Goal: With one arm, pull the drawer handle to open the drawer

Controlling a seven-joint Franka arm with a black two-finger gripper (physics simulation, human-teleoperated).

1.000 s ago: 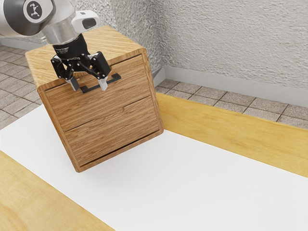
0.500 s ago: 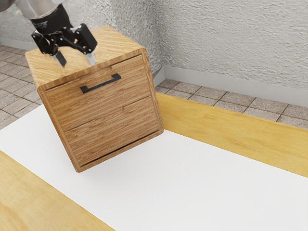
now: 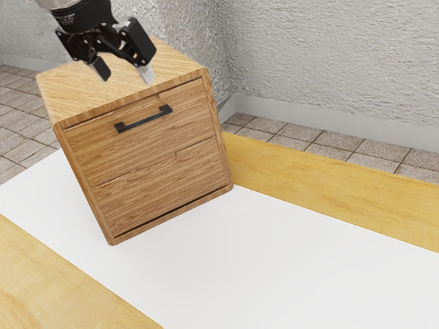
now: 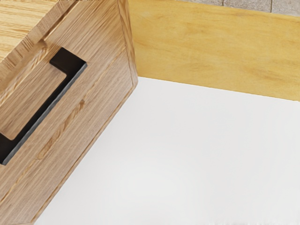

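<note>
Above the top of the wooden cabinet (image 3: pixel 103 86), close to its front edge, the black jaws hang wide open and hold nothing. Their fingertips (image 3: pixel 145 72) point downward and appear clear of the wood. The drawer handle (image 3: pixel 143 118), a slim black bar, sits on the upper drawer front (image 3: pixel 147 140) just below and in front of the jaws. The wrist view shows the same handle (image 4: pixel 42 110) standing off the panel with a gap behind it. The upper drawer looks shut, its face flush with the lower drawer (image 3: pixel 164 181). The cabinet stands skewed on the white table (image 3: pixel 288 260).

The step in hand appears to be the approach to the handle. To do it well, the arm should bring the jaws down past the top edge and in front of the face. One finger then goes on each side of the bar at its middle, reaching into the gap before closing. The pull should then run square to the skewed front. An off-centre grip or a slanted pull could bind the drawer or drag the whole cabinet across the table.
</note>
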